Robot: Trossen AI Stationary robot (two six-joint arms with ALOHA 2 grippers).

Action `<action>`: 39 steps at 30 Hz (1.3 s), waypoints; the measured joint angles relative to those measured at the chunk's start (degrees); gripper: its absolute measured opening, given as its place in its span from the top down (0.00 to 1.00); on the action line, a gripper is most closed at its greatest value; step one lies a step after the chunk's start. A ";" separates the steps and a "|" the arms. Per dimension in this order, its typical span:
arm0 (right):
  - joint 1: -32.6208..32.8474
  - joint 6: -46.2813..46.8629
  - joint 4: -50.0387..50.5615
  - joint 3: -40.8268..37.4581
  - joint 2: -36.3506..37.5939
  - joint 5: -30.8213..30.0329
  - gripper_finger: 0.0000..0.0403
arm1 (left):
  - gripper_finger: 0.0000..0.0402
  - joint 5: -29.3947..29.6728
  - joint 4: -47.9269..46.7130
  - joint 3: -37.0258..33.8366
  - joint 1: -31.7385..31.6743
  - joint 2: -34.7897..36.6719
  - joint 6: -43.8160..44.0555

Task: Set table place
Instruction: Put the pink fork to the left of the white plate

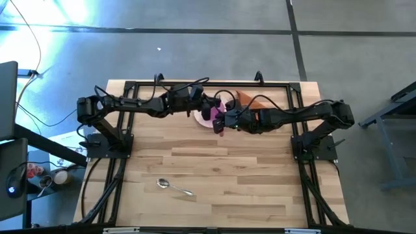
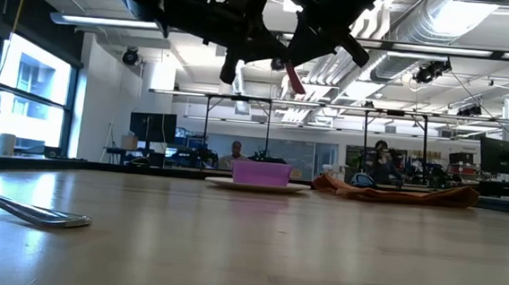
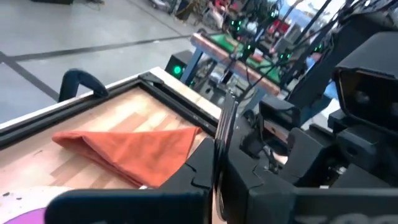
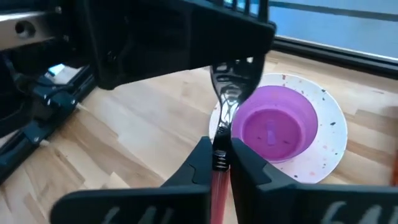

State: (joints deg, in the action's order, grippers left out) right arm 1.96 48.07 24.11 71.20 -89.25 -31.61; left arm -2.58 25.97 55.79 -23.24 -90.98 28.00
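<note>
Your right hand (image 4: pixel 222 163) pinched the pink-handled fork (image 4: pixel 224 118) above the plate (image 4: pixel 329 140) and bowl (image 4: pixel 273 124) while the left hand (image 1: pixel 207 104), grip unreadable, crowded close, so you risked a collision or dropped fork.

Far middle of table (image 1: pixel 214 162) crowded: both arms meet above plate (image 1: pixel 203 116) and bowl (image 2: pixel 261 173); napkin (image 1: pixel 250 99) just beside. Near half bare wood except spoon (image 1: pixel 174 187), left of centre.
</note>
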 joint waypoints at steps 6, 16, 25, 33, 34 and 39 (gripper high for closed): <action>-0.55 -0.41 0.00 0.00 -0.02 6.85 0.79 | 1.00 -0.58 -4.42 2.32 0.06 0.00 -0.85; -0.37 -3.48 4.51 -0.02 8.19 8.70 0.55 | 1.00 1.35 -19.29 5.90 -2.52 3.87 -6.72; 2.63 -0.10 17.26 -0.02 19.35 -2.99 0.58 | 1.00 -5.06 -28.23 -4.57 -13.76 22.79 -8.18; 3.02 -0.32 17.58 -0.02 19.12 -5.53 0.59 | 1.00 -17.86 -1.61 -31.86 -21.96 29.35 4.68; 2.99 -0.31 17.55 -0.02 18.73 -5.53 0.59 | 1.00 -17.96 2.36 -34.41 -22.50 28.48 6.02; 2.93 1.54 17.69 -0.02 16.95 -5.02 0.59 | 1.00 -17.50 6.84 -38.34 -22.84 22.31 5.08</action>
State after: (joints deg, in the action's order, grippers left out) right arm 4.89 49.61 41.80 71.18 -72.31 -36.64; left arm -20.08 32.81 17.45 -46.09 -68.67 33.09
